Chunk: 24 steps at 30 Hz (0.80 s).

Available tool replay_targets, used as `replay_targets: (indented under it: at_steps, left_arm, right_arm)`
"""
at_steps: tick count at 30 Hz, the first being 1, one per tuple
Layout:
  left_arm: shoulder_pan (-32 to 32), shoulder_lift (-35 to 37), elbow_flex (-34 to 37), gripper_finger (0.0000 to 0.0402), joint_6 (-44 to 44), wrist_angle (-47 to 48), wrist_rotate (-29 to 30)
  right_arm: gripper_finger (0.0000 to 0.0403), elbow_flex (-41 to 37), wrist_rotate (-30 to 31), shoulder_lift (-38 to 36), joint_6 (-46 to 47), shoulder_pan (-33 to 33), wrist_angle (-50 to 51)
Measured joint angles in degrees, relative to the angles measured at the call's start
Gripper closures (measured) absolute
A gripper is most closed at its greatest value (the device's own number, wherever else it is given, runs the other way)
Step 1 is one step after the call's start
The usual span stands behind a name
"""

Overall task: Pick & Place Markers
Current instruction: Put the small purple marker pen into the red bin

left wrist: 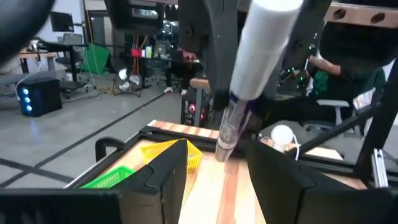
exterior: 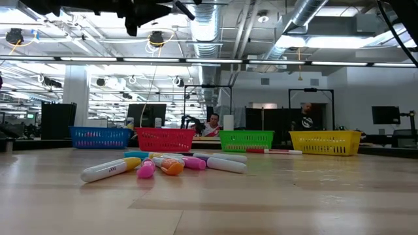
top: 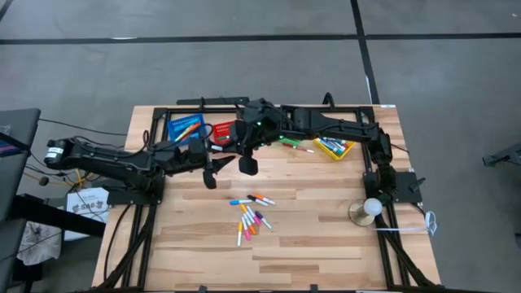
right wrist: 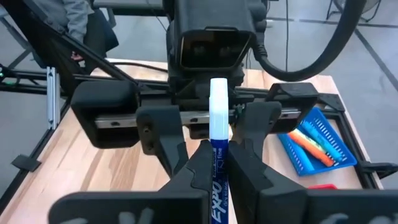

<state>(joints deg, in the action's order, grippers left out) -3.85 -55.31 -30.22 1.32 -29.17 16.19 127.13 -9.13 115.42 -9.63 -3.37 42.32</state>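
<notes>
Upright, white-bodied marker [right wrist: 218, 155] with blue label, pinched in right hand [right wrist: 215, 163]

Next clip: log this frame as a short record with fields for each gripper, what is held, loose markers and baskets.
right gripper: jaws shut on a white marker with dark blue print, held up between the two arms
left gripper: jaws open, facing that marker at either side of it
loose markers: a cluster on the table centre
baskets: blue basket, red basket, green basket, yellow basket along the far edge
</notes>
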Motion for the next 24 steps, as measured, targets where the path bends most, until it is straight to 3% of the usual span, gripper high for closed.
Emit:
replay_targets:
  at_steps: [24]
  left_arm:
    - [2.49,-0.70,0.02,0.0238,0.00,-8.93,-2.12]
  right_arm:
    - [0.0383,0.00,-0.04,0.00,-0.46,0.04,-7.42]
